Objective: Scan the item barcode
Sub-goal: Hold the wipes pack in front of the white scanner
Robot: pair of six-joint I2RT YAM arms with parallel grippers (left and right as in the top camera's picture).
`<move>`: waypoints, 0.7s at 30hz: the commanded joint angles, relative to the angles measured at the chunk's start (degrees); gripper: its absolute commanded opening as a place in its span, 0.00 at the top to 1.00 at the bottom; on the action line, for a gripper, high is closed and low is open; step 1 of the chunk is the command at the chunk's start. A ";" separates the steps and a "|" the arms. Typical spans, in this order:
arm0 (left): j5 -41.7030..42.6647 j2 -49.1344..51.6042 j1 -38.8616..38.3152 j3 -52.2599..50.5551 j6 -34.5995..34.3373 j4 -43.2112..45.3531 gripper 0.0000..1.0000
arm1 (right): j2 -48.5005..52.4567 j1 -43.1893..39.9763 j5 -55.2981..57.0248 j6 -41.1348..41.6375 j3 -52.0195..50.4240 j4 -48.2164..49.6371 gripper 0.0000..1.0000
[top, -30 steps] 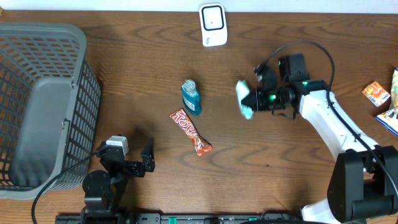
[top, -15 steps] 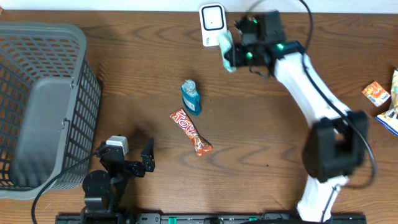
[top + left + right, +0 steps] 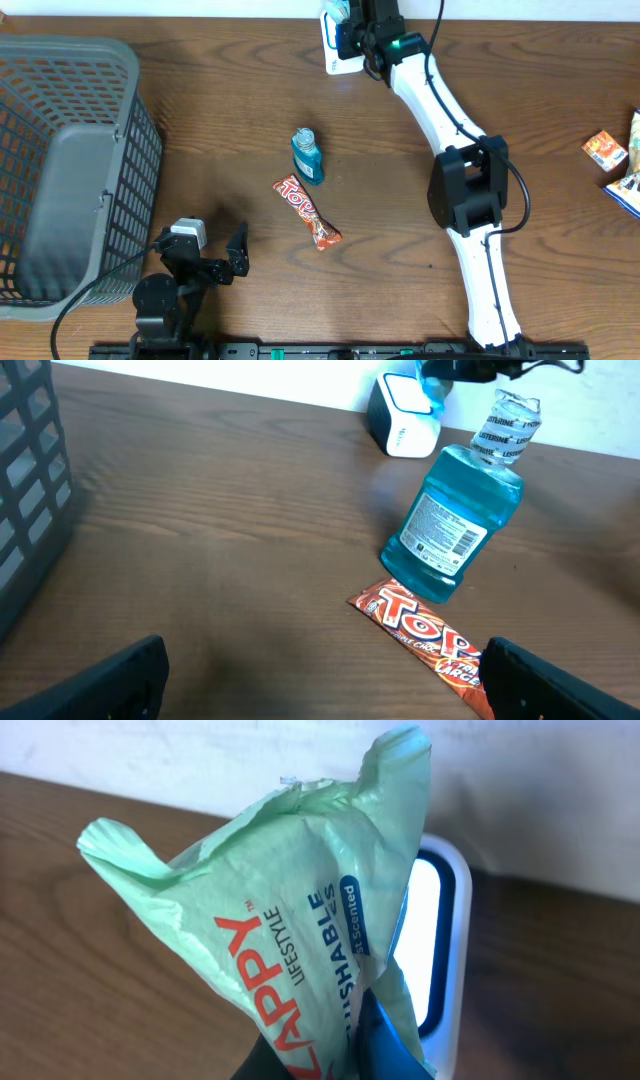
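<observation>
**While your right tool (image 3: 352, 28) pinches the wipes pack (image 3: 270, 920), the pack is at the scanner (image 3: 340, 62)**

Overhead, your right arm stretches to the far edge of the worktop (image 3: 200, 90), holding the pack over the white scanner. Your left tool (image 3: 238, 258) rests near the basket (image 3: 60, 60), jaws wide apart. On your left wrist view, the mouthwash bottle (image 3: 455, 520) stands upright with the candy bar (image 3: 420, 630) just beside its base. On your right wrist view, the crumpled green pack is gripped from below, and the scanner's window is close behind it.

Blocking mid-table: Listerine bottle (image 3: 308, 158) just beside candy bar (image 3: 308, 212). Crowding the left side: plastic basket (image 3: 141, 130). Leaving bare table (image 3: 220, 110) between.
</observation>
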 commanded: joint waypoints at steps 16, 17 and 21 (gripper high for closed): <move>0.87 -0.04 0.24 -0.79 -0.13 -1.44 0.02 | -6.82 -2.23 22.99 3.76 11.63 -36.44 0.99; 0.87 -0.04 0.24 -0.79 -0.13 -1.44 0.02 | -7.58 -3.28 25.42 5.11 11.63 -40.28 0.99; 0.87 -0.04 0.24 -0.79 -0.13 -1.44 0.02 | -8.28 -9.70 33.27 8.72 11.08 -51.08 0.99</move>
